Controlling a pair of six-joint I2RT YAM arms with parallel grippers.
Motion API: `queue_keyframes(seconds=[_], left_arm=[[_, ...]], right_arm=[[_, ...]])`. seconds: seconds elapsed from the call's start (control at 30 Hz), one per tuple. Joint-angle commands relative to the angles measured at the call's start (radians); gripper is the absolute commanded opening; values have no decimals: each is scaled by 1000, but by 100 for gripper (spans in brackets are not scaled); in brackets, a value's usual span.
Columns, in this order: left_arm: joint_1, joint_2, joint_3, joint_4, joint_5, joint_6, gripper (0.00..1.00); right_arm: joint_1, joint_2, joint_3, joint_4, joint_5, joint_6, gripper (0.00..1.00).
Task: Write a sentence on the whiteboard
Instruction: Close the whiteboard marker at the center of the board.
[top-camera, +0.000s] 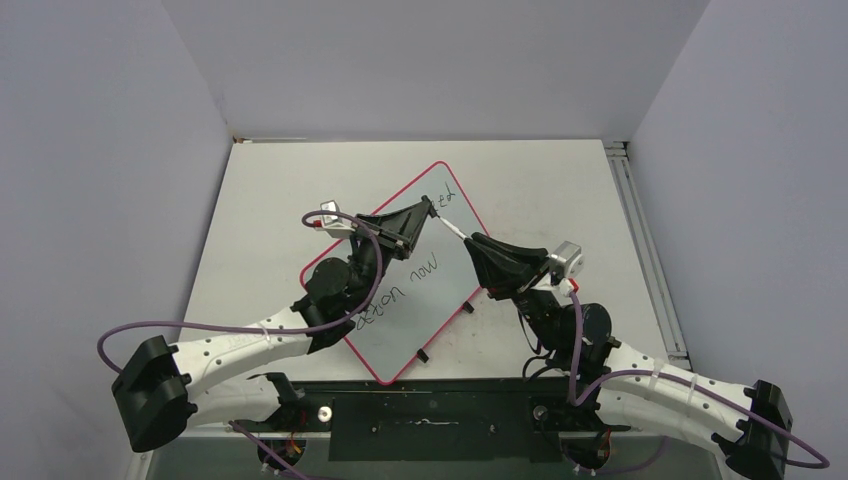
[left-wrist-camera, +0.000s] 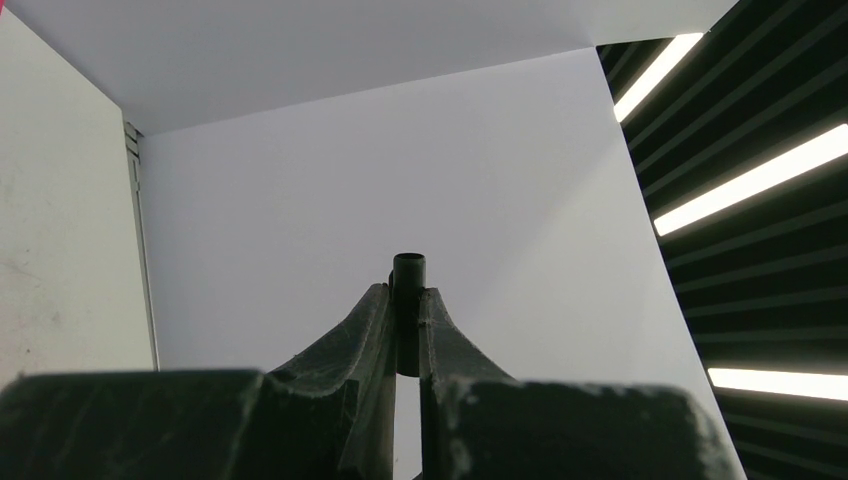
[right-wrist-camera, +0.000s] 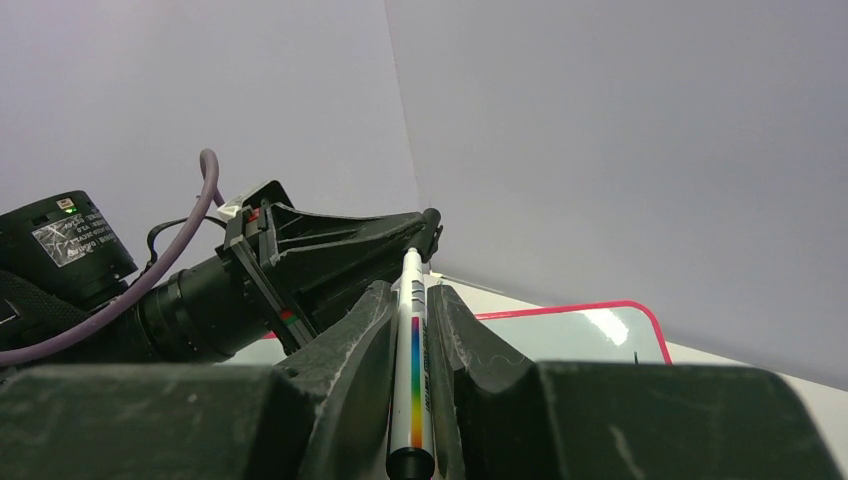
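- left end effector (top-camera: 432, 203) pinches a black cap (left-wrist-camera: 408, 300); right end effector (top-camera: 470, 240) grips the marker (right-wrist-camera: 414, 370)
- whiteboard (top-camera: 395, 345) lies askew on the tabletop (top-camera: 560, 190), bearing the sentence (top-camera: 400, 290)
- likely recapping: push the tip straight in

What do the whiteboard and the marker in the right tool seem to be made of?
The whiteboard: glossy white coated surface, judging by its reflections; the pink-red rim looks plastic. The marker: probably smooth plastic, a white barrel with a printed rainbow stripe.
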Motion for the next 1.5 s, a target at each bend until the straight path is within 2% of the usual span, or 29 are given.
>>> queue_keyframes(seconds=[0.0, 1.13, 1.27, 1.47], left_arm=[[6, 7, 22, 66, 16, -6, 0], [15, 13, 13, 91, 30, -17, 0], [27, -26, -7, 57, 34, 20, 0], [76, -122, -26, -20, 95, -2, 0]], right_arm=[[6, 13, 19, 50, 1, -3, 5], [7, 30, 18, 60, 5, -2, 5], [9, -36, 23, -35, 47, 11, 5], [8, -169, 72, -359, 106, 73, 5]])
